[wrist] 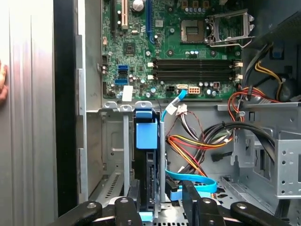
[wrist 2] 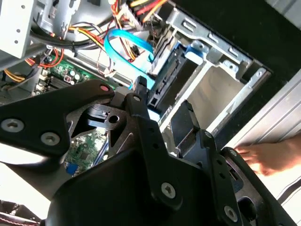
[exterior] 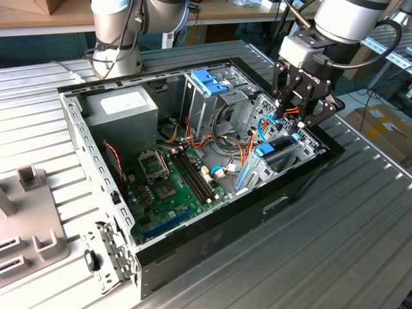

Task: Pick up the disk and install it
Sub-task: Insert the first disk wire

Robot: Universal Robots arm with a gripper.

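The disk (wrist: 146,165) stands on edge in the drive bay at the corner of the open computer case (exterior: 212,248), on the exterior view's right. Its light-blue frame (wrist: 146,133) shows along the upper edge, and it also shows as a blue piece (exterior: 265,151) in the bay. My gripper (exterior: 290,119) hangs directly over that bay. Its black fingers (wrist: 133,195) straddle the disk's end with a gap wider than the disk, so it is open. In the second wrist view the gripper (wrist 2: 164,106) sits right at the disk (wrist 2: 164,82) in its slot.
A tall metal cage with a blue top (exterior: 209,84) and a grey power supply box (exterior: 122,106) stand at the case's back. The green motherboard (exterior: 174,187) and loose cables, including a blue ribbon cable (wrist: 193,181), lie near the bay. A person's hand (wrist 2: 268,157) rests beside the case.
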